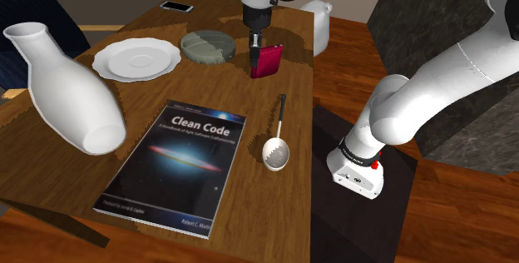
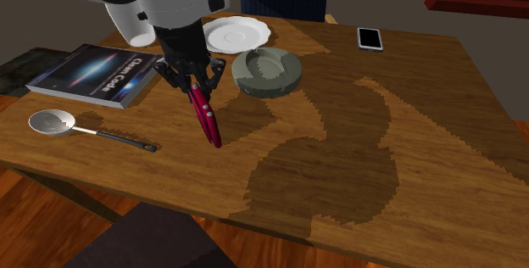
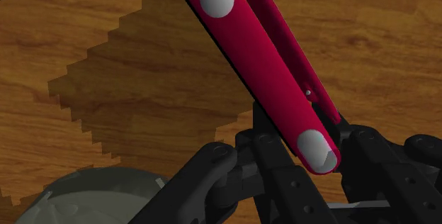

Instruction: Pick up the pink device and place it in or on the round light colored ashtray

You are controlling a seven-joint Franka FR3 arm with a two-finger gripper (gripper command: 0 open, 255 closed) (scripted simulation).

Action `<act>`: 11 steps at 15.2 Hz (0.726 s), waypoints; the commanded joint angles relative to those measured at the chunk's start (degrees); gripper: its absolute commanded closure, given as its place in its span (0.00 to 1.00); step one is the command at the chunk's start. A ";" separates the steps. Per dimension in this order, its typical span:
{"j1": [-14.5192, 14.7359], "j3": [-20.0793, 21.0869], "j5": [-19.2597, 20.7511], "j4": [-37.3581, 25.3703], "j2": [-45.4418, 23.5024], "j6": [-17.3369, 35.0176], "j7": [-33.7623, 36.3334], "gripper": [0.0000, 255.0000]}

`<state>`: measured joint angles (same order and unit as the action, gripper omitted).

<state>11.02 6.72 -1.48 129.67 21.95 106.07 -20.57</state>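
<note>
Crimson-pink and slim, the device hangs tilted from the black end effector, whose two fingers are closed on its upper end. In the wrist view the device runs out from between the fingers, with two pale round spots on its narrow face. Its lower end sits at or just above the wooden table; whether it touches cannot be told.

In the shoulder view, the round grey-green ashtray lies near the device at about 9 o'clock, apart from it, with nothing in it. A white scalloped plate sits just beside the ashtray, again at 9 o'clock. A small phone lies at 11 o'clock from the ashtray, near the far table edge.

From the device, a metal spoon lies at 6 o'clock, bowl towards the near edge. A dark book titled "Clean Code" lies flat at 7 o'clock. A large white vase stands upright at 8 o'clock. A white jug stands at 2 o'clock.

In the second exterior view the ashtray is at 2 o'clock from the device.
</note>
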 commanded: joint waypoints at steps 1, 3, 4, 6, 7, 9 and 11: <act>0.00 0.00 0.00 0.00 0.00 0.00 0.00 1.00; 0.00 0.00 0.00 0.00 0.00 0.00 0.00 1.00; 0.00 0.00 0.00 0.00 0.00 0.00 0.00 1.00; 0.00 0.00 0.00 0.00 0.00 0.01 0.00 1.00; -0.01 -0.02 0.01 -0.69 0.09 -0.77 -0.02 1.00; -0.03 -0.07 0.02 -2.11 0.23 -2.33 -0.04 1.00; -0.05 -0.12 0.04 -3.58 0.31 -3.88 -0.06 1.00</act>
<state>11.00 6.65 -1.46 126.82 22.22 102.96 -20.59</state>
